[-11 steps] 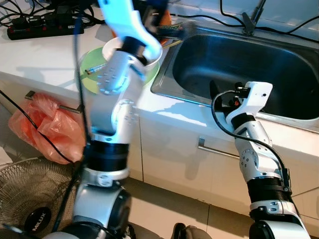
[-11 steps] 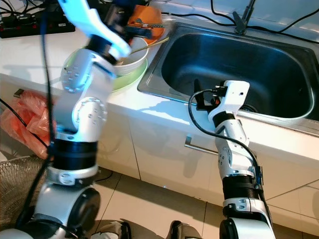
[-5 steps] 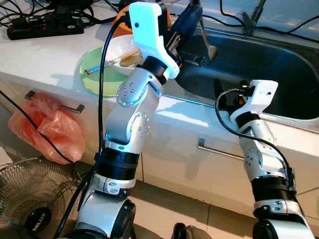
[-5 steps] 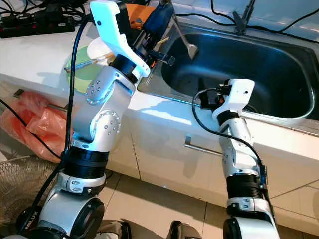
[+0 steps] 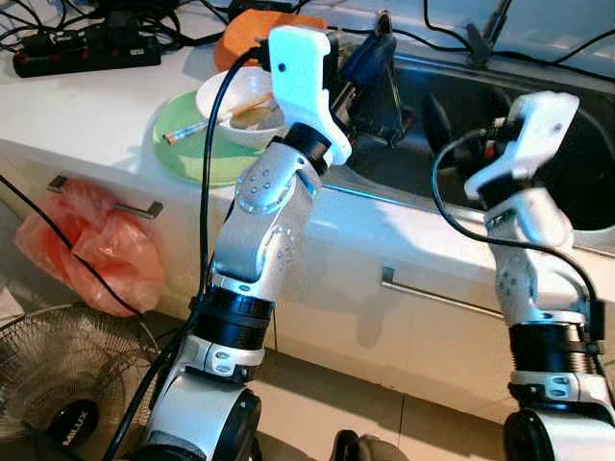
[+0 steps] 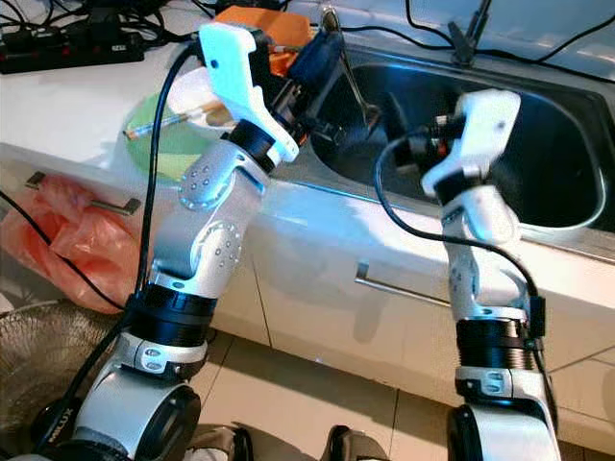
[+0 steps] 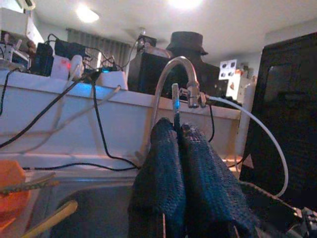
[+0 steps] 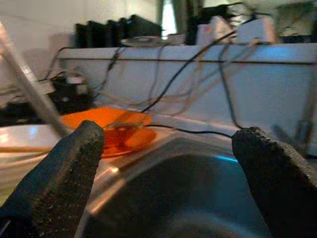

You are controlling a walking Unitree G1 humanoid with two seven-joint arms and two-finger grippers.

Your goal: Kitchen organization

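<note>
My left gripper [image 6: 315, 60] is shut on a thin metal spoon [image 6: 357, 88] and holds it over the left edge of the steel sink [image 5: 577, 206]. In the left wrist view the spoon's handle [image 7: 175, 101] sticks up between the closed fingers [image 7: 163, 168]. My right gripper [image 8: 168, 153] hangs open over the sink basin, fingers [image 8: 64, 168] wide apart with nothing between them. A white bowl [image 5: 238, 98] with chopsticks sits on a green plate [image 5: 183, 146] on the counter, left of the sink. An orange dish [image 5: 252, 27] lies behind the bowl.
A black power strip [image 5: 77, 53] with cables lies at the counter's back left. A curved faucet [image 7: 171, 69] stands behind the sink. An orange plastic bag [image 5: 96, 245] hangs from a cabinet handle, and a floor fan [image 5: 58, 384] stands below it.
My left arm swung right from the bowl to the sink edge, carrying the spoon. My right arm rose from low in the basin to higher above it.
</note>
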